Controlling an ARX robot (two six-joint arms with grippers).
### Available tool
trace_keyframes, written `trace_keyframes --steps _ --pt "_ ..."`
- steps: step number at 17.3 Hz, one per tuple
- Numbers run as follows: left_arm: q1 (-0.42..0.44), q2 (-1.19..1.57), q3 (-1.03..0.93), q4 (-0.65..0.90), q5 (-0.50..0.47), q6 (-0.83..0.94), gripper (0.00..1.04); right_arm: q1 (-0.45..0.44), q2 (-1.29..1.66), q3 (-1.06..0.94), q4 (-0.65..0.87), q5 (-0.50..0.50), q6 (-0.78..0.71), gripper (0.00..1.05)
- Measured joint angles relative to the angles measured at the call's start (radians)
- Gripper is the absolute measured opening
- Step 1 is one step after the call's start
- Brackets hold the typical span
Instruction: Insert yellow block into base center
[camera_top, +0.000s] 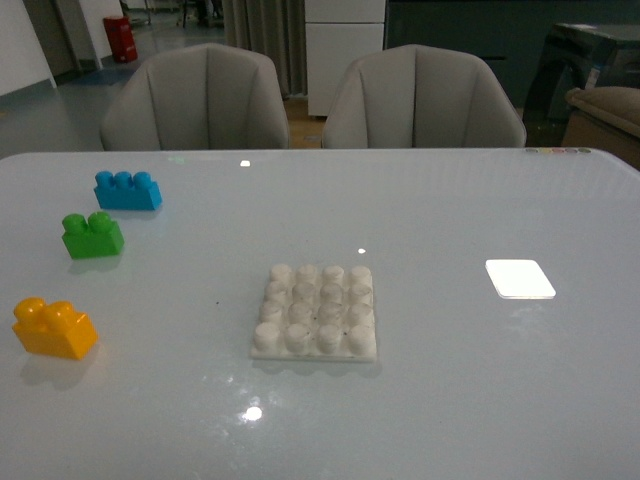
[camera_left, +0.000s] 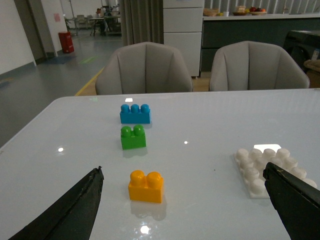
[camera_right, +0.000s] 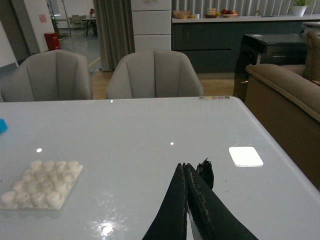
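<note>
The left gripper (camera_left: 182, 172) is spread wide and empty. The yellow block (camera_left: 146, 186) lies just ahead, framed between its fingers, so this arm looks the nearer. In the front view the block sits at lower left, its long axis crosswise. It is glossy moulded plastic with two round studs. The right gripper (camera_right: 186, 170) is pressed together, empty. The base (camera_top: 315, 312), a square of matte white studs, lies centre frame, well apart.
</note>
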Motion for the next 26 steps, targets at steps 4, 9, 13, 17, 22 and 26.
trace_keyframes --steps 4,9,13,17,22,26 --pt "0.0 0.0 0.0 0.001 -0.001 0.0 0.98 0.184 -0.039 -0.042 0.001 0.179 -0.003 0.02" --pt "0.0 0.0 0.0 0.001 0.0 0.0 0.98 0.18 -0.086 -0.086 0.016 0.181 -0.003 0.02" --pt "0.0 0.0 0.0 0.001 -0.001 0.0 0.98 0.18 -0.103 -0.104 0.01 0.181 -0.003 0.02" --pt "0.0 0.0 0.0 0.001 0.0 0.0 0.98 0.18 -0.103 -0.104 0.01 0.181 -0.005 0.06" --pt "0.0 0.0 0.0 0.001 0.0 0.0 0.98 0.18 -0.103 -0.104 0.01 0.181 -0.005 0.61" --pt "0.0 0.0 0.0 0.001 0.0 0.0 0.98 0.18 -0.103 -0.104 0.01 0.181 -0.004 1.0"
